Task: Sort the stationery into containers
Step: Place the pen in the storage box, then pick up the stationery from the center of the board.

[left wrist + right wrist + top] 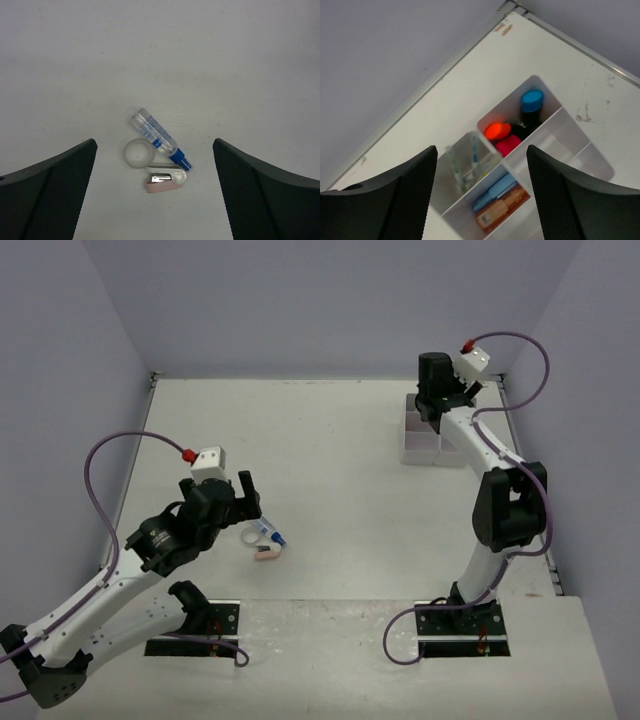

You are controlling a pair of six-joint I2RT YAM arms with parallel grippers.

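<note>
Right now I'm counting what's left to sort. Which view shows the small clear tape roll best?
Left wrist view: the small clear tape roll lies large and unobstructed. The top view shows only a tiny ring; the right wrist view misses it.

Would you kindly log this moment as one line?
left gripper: open, aimed at tape roll, bottle, pink piece | right gripper: open above organiser | organiser: highlighters inside

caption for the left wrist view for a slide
Open left gripper hovers over a clear blue-capped tube, a small tape roll and a pink piece on the table.
</note>
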